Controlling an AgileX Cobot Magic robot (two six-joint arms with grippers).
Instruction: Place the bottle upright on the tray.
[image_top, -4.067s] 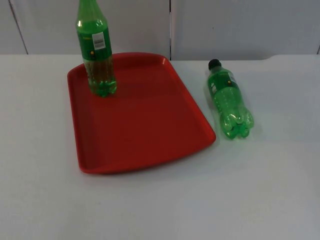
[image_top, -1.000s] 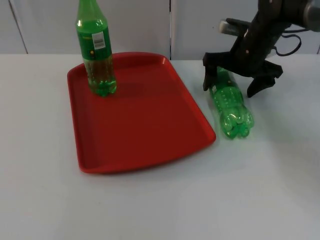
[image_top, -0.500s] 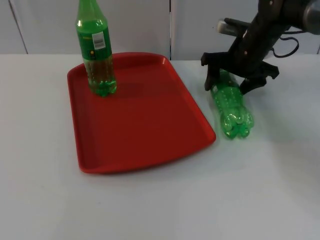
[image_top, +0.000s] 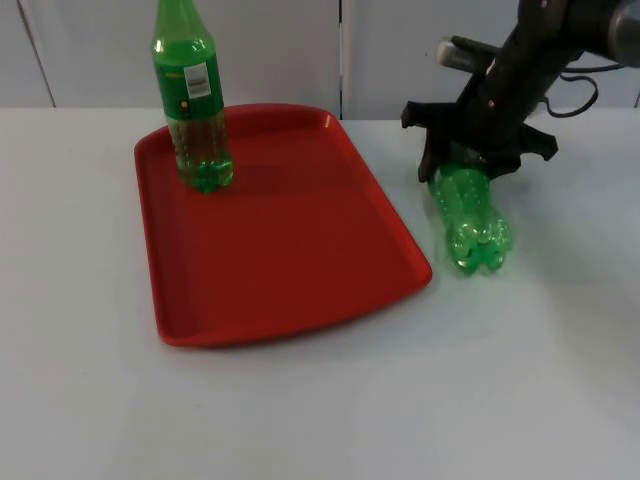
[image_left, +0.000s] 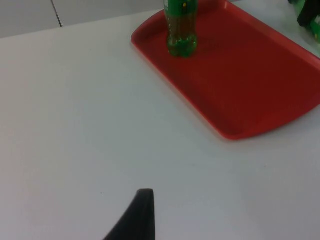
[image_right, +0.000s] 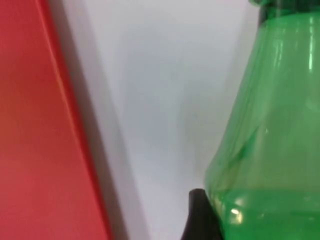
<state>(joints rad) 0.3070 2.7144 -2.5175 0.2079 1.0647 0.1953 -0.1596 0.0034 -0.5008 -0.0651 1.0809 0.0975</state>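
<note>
Fingers of the right gripper (image_top: 474, 152) pinch the lying bottle (image_top: 471, 213) beside the tray (image_top: 300, 250); left fingers' spread cannot be told.

Lying bottle (image_top: 472, 215), held between the jaws of the right gripper (image_top: 470, 160): clear green plastic, glossy, with bright highlights on the lobed base; the right wrist view shows a smooth, see-through wall.

Standing bottle (image_top: 193, 100), well apart from those jaws: the same glossy green plastic, wearing a printed label (image_top: 198, 85) with a slight sheen; whether paper or film cannot be told.

Tray (image_top: 300, 260), just beside the jaws: red plastic, smooth, semi-gloss, with soft reflections along the rim.

Table (image_top: 320, 410): white, smooth, matt to faintly satin.

Right gripper body: black, matt finish. Left gripper fingertip (image_left: 137, 217): black, matt.

Partition wall (image_top: 90, 50): grey, flat, matt.
</note>
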